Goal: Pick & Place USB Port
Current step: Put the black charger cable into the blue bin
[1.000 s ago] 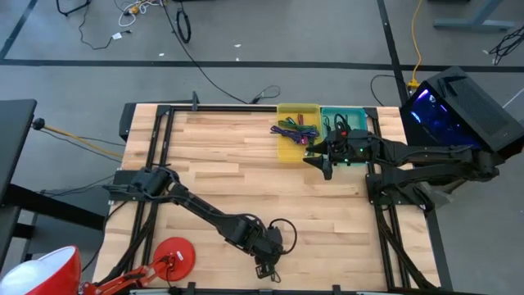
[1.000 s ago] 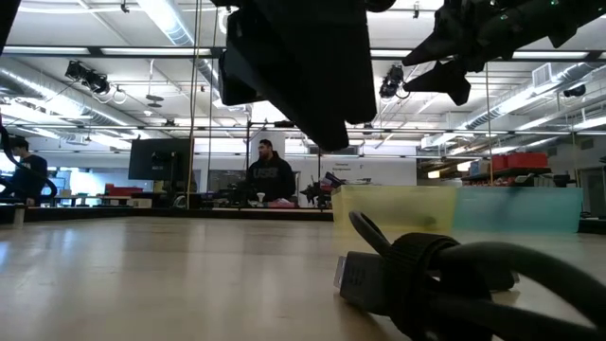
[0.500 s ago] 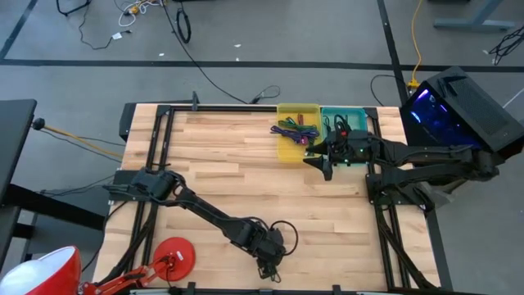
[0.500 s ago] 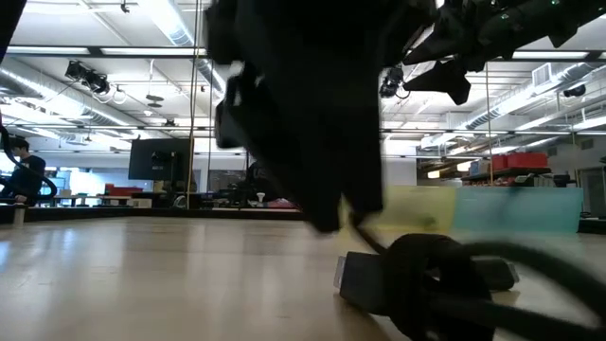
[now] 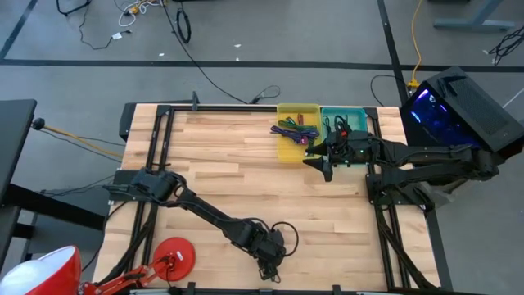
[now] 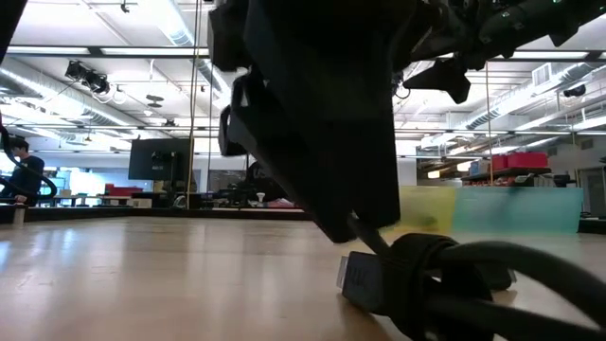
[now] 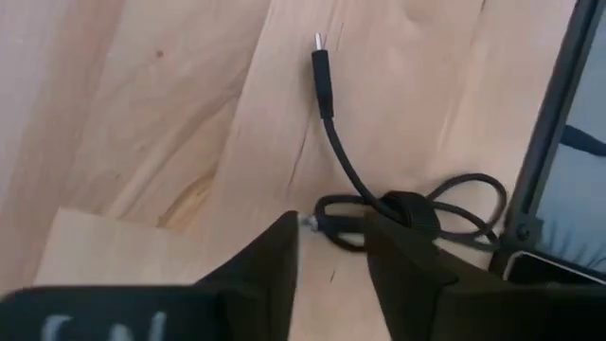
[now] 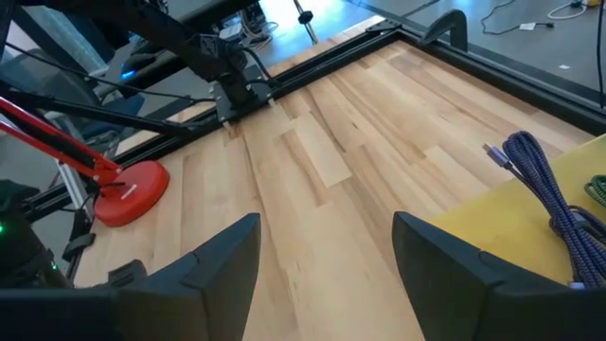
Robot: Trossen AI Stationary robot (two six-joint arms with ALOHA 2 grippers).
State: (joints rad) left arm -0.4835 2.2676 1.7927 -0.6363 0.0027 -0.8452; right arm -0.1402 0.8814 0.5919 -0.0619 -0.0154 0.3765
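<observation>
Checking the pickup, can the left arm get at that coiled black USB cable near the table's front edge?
Probably yes: the left gripper hangs right over the coiled black USB cable, fingers apart, with nothing between them.

black cable (image 6: 445, 275) cut off, left claw (image 6: 312, 114) blurred

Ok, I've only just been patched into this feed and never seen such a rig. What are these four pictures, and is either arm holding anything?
These are two dark robot arms at a wooden table. One picture looks straight down from above, one looks level across the tabletop, and two come from cameras on the arms' wrists. The left gripper is low at the table's near edge, its open fingers straddling a coiled black cable that lies on the wood; nothing is lifted yet. The right gripper waits open and empty beside a yellow bin, which holds a purple cable. A teal bin stands next to it. A red lamp base sits at the near left.
</observation>
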